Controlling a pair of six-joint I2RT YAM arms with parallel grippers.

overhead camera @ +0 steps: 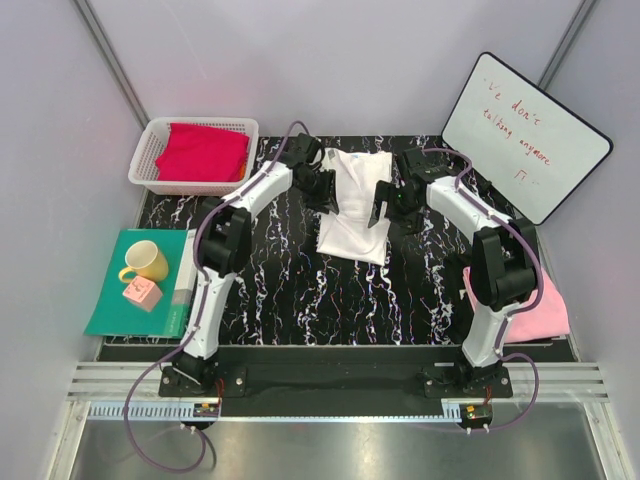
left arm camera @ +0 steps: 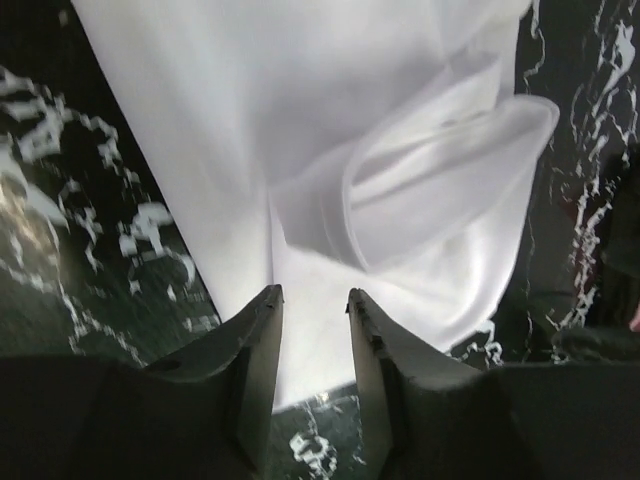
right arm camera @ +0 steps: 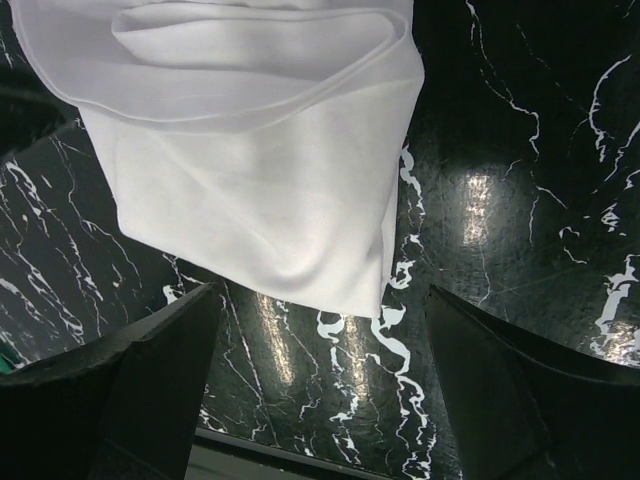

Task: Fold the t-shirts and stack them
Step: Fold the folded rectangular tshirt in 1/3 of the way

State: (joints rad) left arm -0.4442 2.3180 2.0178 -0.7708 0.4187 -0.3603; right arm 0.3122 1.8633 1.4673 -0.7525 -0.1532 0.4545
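Top view shows the white shirt [overhead camera: 355,205] mid-table toward the far edge, left gripper [left arm camera: 314,330] partly open above its edge, right gripper [right arm camera: 320,340] wide open above it, so both should pull evenly, flattening the fold.

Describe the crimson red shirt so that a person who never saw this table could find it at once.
Look at the black marble-patterned table, then at its far left corner, where a white plastic lattice basket stands. The crimson red cloth shirt lies folded inside it. It is the only shirt in a container: the white one and the pink one lie on the table.
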